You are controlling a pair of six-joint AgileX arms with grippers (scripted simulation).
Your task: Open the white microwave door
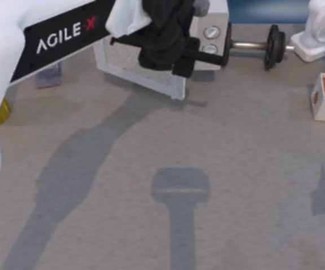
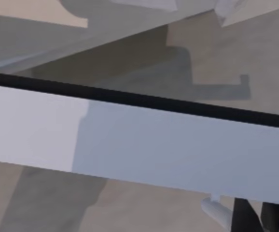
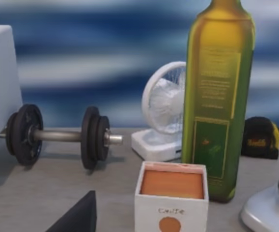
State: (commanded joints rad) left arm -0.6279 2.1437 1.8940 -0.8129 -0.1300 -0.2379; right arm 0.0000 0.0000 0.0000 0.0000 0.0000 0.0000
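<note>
Door swung partly out from white microwave, left hand above it, finger spread unclear

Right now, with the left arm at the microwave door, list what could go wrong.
1. The left tool sits by the knobs while the white microwave door is swung partly out; it may lose the edge and slip.
2. The dumbbell lies close beside the white microwave; a shove could set it rolling.
</note>
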